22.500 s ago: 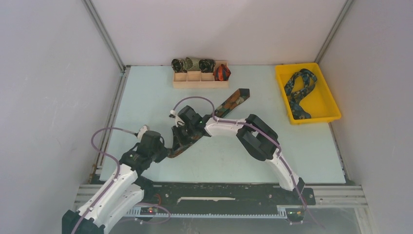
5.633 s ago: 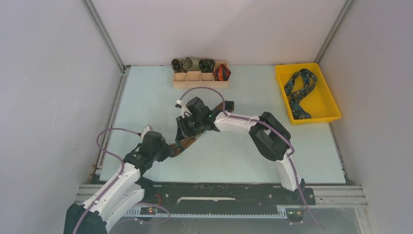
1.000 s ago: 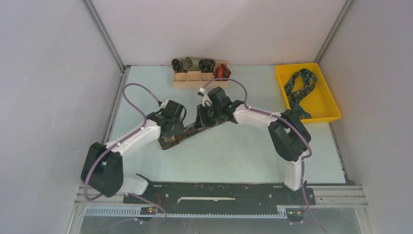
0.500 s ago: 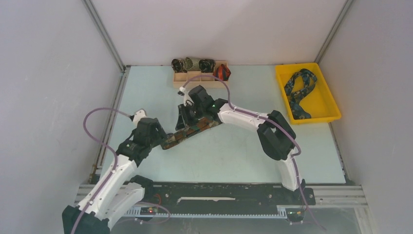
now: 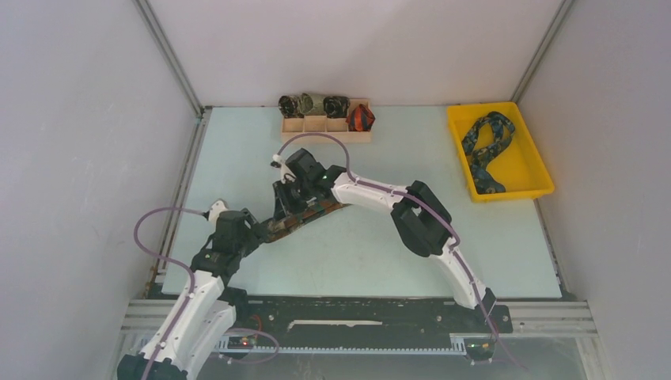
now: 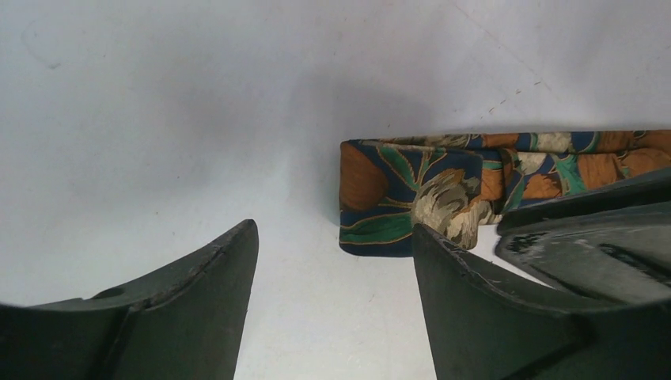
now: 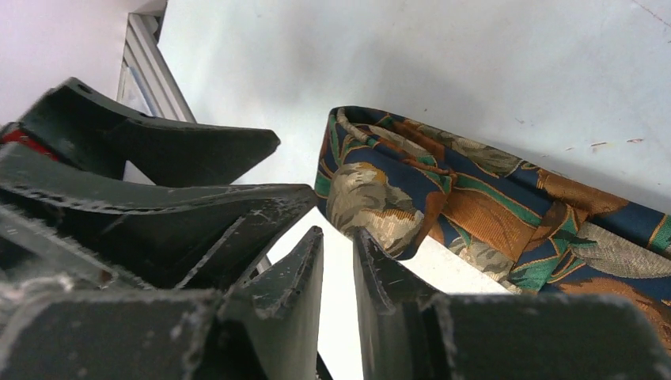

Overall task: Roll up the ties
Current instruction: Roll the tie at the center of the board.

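Brown, orange and green patterned fabric necktie (image 6: 403, 194) is lying flat on the pale table (image 6: 158, 119), its folded end just past both grippers' tips. The left gripper (image 6: 334, 229) is spreading its jaws wide around nothing. The right gripper (image 7: 338, 237) is showing only a thin, empty gap between its jaws.

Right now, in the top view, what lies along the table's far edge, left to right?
Three dark rolled ties → red-orange rolled tie, all in the wooden tray → yellow bin holding the navy-teal tie.

Tie (image 5: 305, 215) lies on table (image 5: 380, 253), left of centre. Box (image 5: 324, 131) behind it holds rolls (image 5: 316, 104). Tray (image 5: 532, 170) back right holds second tie (image 5: 484, 146).
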`<state>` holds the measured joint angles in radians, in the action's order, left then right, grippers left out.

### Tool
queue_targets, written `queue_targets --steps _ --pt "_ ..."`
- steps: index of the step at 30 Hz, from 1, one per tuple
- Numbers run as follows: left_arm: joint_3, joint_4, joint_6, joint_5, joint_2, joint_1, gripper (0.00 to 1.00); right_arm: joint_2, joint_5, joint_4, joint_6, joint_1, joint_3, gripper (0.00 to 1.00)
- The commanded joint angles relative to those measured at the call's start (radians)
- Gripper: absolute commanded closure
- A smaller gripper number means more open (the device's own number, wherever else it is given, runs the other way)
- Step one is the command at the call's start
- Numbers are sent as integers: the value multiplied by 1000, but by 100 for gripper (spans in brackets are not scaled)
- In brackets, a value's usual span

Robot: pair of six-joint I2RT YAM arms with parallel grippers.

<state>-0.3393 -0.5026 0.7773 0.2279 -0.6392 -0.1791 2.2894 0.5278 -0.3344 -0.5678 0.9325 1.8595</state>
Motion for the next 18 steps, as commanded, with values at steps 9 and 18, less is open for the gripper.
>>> queue_targets --steps 9,18 --pt "20 121 -21 -67 2 28 22 80 15 -30 24 -8 77 77" --pt "45 207 -54 -135 -54 39 21 97 21 -10 28 -26 29 77"
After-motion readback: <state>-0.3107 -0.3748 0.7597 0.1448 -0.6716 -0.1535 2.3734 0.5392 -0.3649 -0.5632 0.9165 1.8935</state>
